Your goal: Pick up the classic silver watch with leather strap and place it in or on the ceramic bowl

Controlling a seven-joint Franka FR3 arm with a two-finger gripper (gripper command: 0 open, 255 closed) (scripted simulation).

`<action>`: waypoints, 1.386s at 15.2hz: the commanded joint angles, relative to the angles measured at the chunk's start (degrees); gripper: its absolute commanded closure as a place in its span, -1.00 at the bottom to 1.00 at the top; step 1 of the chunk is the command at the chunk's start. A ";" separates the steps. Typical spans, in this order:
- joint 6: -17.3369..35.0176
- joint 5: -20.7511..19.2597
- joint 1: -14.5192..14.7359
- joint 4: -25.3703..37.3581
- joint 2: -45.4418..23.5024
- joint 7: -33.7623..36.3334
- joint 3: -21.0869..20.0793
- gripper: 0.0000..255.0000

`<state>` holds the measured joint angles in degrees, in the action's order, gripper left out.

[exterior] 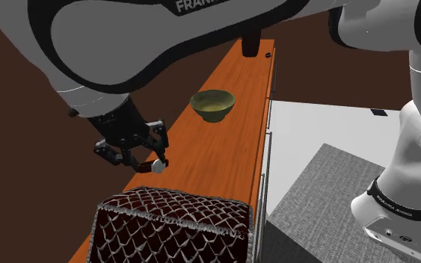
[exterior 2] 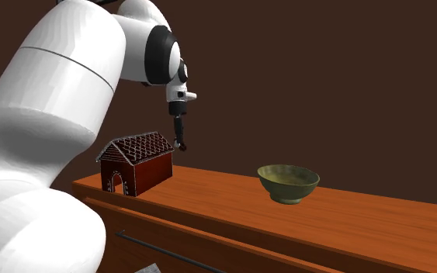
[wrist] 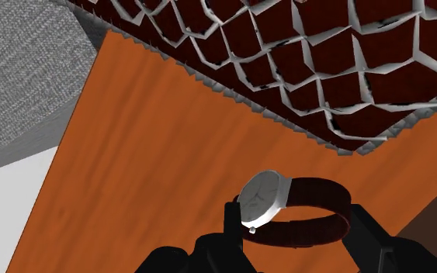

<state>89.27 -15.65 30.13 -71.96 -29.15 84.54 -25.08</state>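
A watch (wrist: 275,203) with a silver round case and a dark reddish-brown strap hangs between my black fingers (wrist: 234,225), looped sideways. My gripper (wrist: 298,233) is shut on the strap. In the shoulder view the gripper (exterior: 147,155) holds the watch (exterior: 157,166) a little above the orange-brown wooden tabletop (exterior: 223,164), just beyond a gingerbread house. The olive-green bowl (exterior: 212,104) stands empty further along the table, toward the far end. In the second exterior view the gripper (exterior 2: 181,144) hangs behind the house's roof, and the bowl (exterior 2: 288,183) sits well to its right.
A brown gingerbread house (exterior: 171,224) with a white-latticed roof (wrist: 325,62) stands close under my hand, also plain in the second exterior view as the house (exterior 2: 135,163). Two small dark objects (exterior: 250,48) sit at the table's far end. Grey carpet (exterior: 328,194) lies beside the table.
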 commanded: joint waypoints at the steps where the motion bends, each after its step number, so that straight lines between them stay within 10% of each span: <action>1: -1.70 0.00 0.22 1.79 -0.09 -0.25 -0.01 1.00; 6: -5.84 -0.23 1.09 6.72 -0.80 -0.69 0.02 1.00; 21: 1.58 2.96 -15.54 -9.83 11.28 -18.68 4.47 1.00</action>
<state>90.83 -12.66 15.39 -81.92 -17.93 67.14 -21.01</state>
